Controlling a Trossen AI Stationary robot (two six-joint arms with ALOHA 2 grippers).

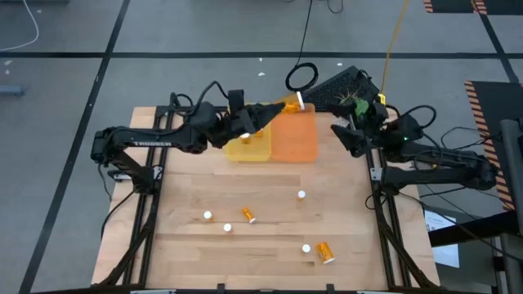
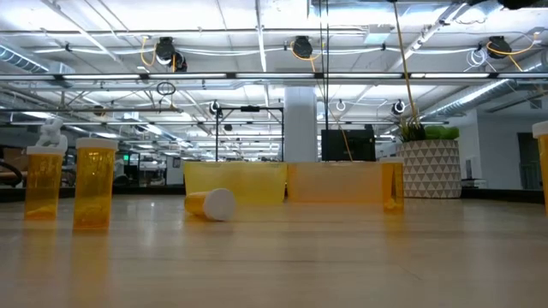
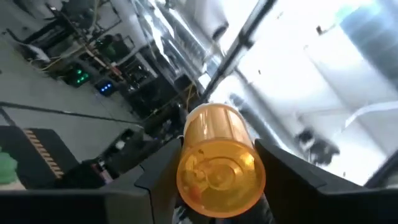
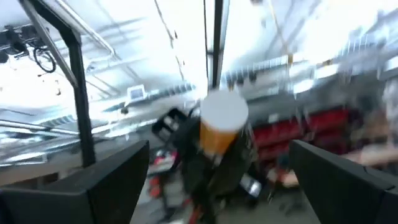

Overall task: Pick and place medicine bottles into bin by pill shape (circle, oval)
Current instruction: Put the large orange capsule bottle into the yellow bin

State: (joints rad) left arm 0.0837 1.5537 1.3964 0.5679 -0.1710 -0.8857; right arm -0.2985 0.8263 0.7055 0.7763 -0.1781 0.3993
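Note:
My left gripper (image 1: 276, 111) is raised over the far end of the two bins and shut on an orange medicine bottle (image 1: 291, 104) whose white cap (image 1: 301, 100) points away from the gripper. The yellow bin (image 1: 245, 147) and the orange bin (image 1: 294, 139) sit side by side at the table's far middle. My right gripper (image 1: 343, 135) hangs open at the far right, facing that bottle (image 4: 222, 124) from a distance. Several more bottles stand or lie on the near half of the table, such as one upright (image 1: 301, 194) and one lying (image 1: 326, 252). My left gripper pinches the bottle's orange body (image 3: 214, 134) between its two fingers (image 3: 292, 168), one on each side. The bottle lies along the fingers with its base (image 3: 217, 177) toward the wrist and its cap end outward. It is lifted clear, above the bins and tilted upward.
A white patterned pot with a green plant (image 2: 431, 167) stands at the far right by the orange bin. Loose bottles (image 1: 248, 215) (image 1: 207, 216) dot the near middle; two upright ones (image 2: 94, 184) stand close to the low camera. Black frame rails run along both table sides.

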